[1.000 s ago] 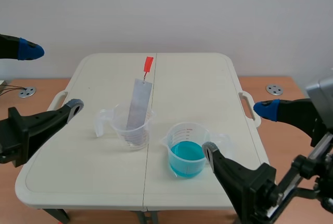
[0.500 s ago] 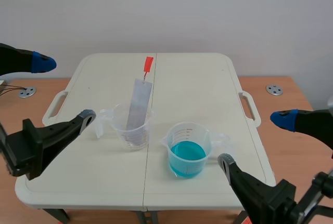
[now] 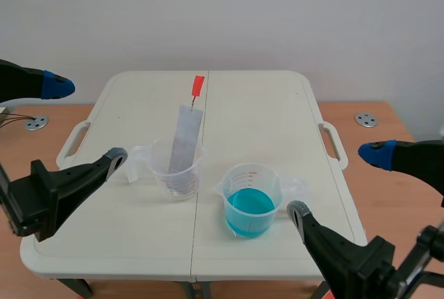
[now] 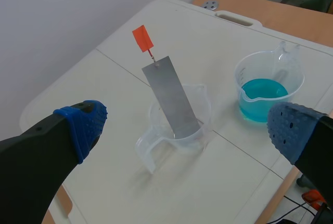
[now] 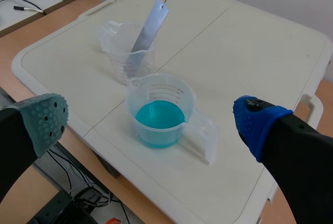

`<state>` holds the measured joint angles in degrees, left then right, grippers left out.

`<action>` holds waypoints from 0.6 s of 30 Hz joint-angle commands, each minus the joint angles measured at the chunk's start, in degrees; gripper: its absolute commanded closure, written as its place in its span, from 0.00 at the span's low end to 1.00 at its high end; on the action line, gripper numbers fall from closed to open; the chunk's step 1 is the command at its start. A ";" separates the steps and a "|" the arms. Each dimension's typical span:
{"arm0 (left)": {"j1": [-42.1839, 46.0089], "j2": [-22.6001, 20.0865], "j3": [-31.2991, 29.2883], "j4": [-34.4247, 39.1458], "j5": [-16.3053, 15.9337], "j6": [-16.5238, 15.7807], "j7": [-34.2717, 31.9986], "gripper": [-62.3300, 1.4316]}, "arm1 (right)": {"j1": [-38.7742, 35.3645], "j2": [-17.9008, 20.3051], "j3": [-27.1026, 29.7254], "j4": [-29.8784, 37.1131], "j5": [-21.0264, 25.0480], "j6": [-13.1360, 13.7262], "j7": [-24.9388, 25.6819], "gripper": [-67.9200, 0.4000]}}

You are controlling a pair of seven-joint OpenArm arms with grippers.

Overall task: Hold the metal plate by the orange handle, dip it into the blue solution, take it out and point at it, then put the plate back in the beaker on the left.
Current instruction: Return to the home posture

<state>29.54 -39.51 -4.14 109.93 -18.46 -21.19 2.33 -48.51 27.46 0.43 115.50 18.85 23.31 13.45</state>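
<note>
Status: both grippers released, nothing held.

- Clear beaker [image 3: 177, 174] is my reference. It stands upright on the worktop [image 3: 257, 112], handle jutting out on my left side.
- Metal plate [image 3: 184, 138] sits inside the clear beaker. Lower end is down at its base and the plate leans on its rim, tilted away from me. Most of the plate sticks up above the rim.
- Orange handle [image 3: 198, 85] is at the plate's top end on a thin stem, well above the clear beaker's rim. Nothing is touching it.
- Second beaker [image 3: 252, 176] is just beside the clear beaker, to its right and slightly nearer to me, not touching. It stands upright, spout roughly toward the clear beaker, handle pointing away from it.
- Blue solution [image 3: 248, 207] fills the lower part of that second beaker, under half.
- The worktop's centre seam runs just right of the clear beaker, with the second beaker on the other side of it.
- Left gripper [image 3: 88, 120]: fingers spread wide, off to the left of the clear beaker on its handle side, clear of it.
- Right gripper [image 3: 336, 182]: fingers spread wide, well right of the clear beaker, past the second beaker and near its handle, no contact.
- Two small metal discs [image 3: 36, 123] lie on the wooden surface, well out on either side of the clear beaker.
</note>
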 commanded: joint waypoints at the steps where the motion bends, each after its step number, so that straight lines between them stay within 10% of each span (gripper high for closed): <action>1: -0.02 -0.02 -0.24 0.59 -0.39 0.02 -0.79 0.00 | -0.33 0.46 0.37 1.68 0.63 0.04 0.46 0.02; 18: -0.02 -0.02 -0.24 0.59 -0.39 0.02 -0.79 0.00 | -0.17 0.46 0.37 1.70 0.61 0.04 -0.46 0.02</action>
<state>29.54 -39.51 -4.14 109.93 -18.46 -21.19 2.33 -48.62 27.46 0.43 116.09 18.85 23.31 12.56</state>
